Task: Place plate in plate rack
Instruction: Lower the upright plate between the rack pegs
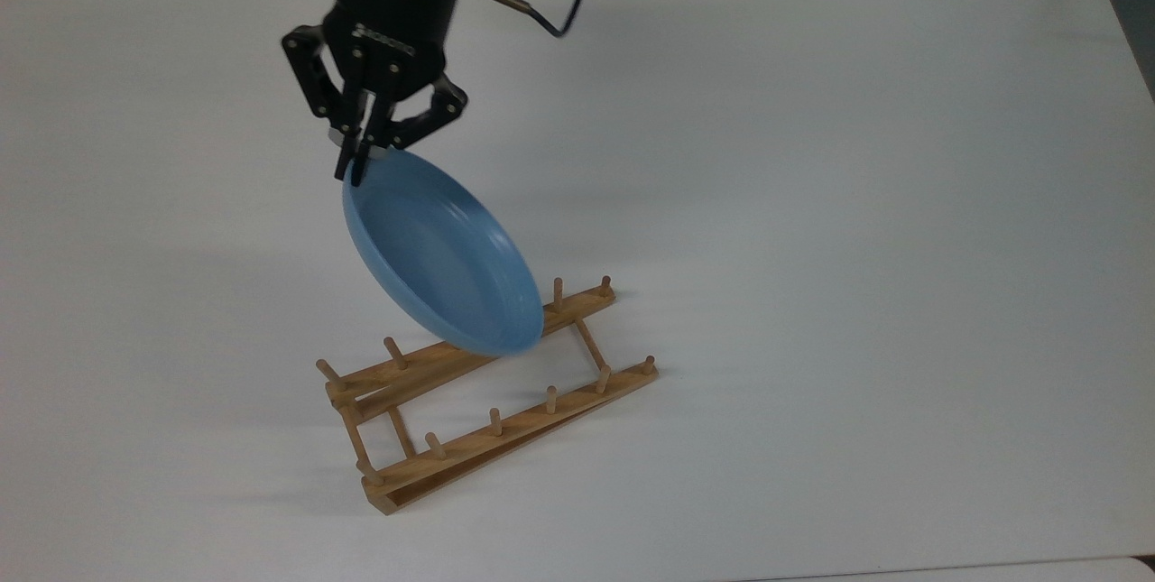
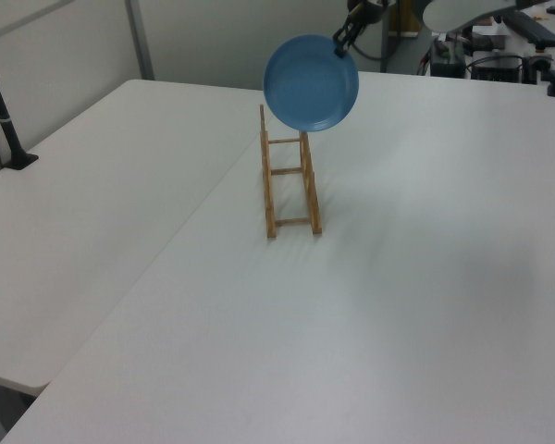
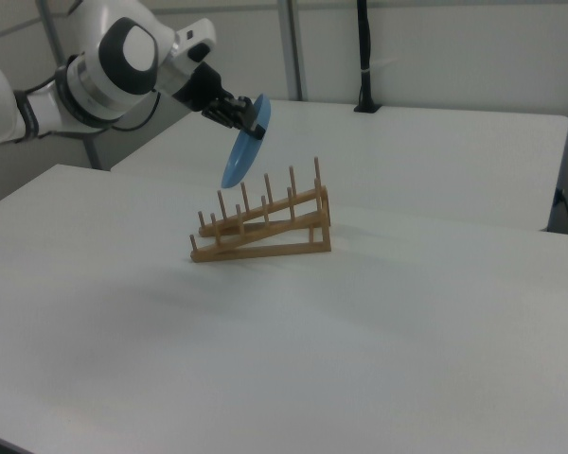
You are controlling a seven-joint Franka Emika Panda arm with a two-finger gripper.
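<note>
Clearly airborne, the plate (image 1: 442,257) is a round, shallow, glossy light-blue dish with a raised rim, faint concentric rings showing on its inner face. It hangs steeply tilted, nearly on edge; the left view shows its face as an almost full circle (image 2: 311,82), the right view as a thin slanted sliver (image 3: 245,142).

Gripper (image 1: 358,162) holds it by the upper rim, the black fingers (image 1: 346,160) pressed close with the rim pinched between them. Rest of the plate hangs below and toward the top view's right of the fingers, unsupported elsewhere. In the right view the gripper (image 3: 258,127) meets the plate's top edge from the right view's left.

Plate rack (image 1: 469,401) sits flat on the white desk (image 1: 812,203): light-brown wood, two long rails with short upright pegs, joined by crossbars. In the top view the plate's lower edge overlaps the far rail, covering some pegs. In the right view the plate is above and behind the rack (image 3: 265,227), its low edge near the peg tops; whether it touches them I cannot tell. In the left view it hangs over the rack's (image 2: 289,171) far end.
</note>
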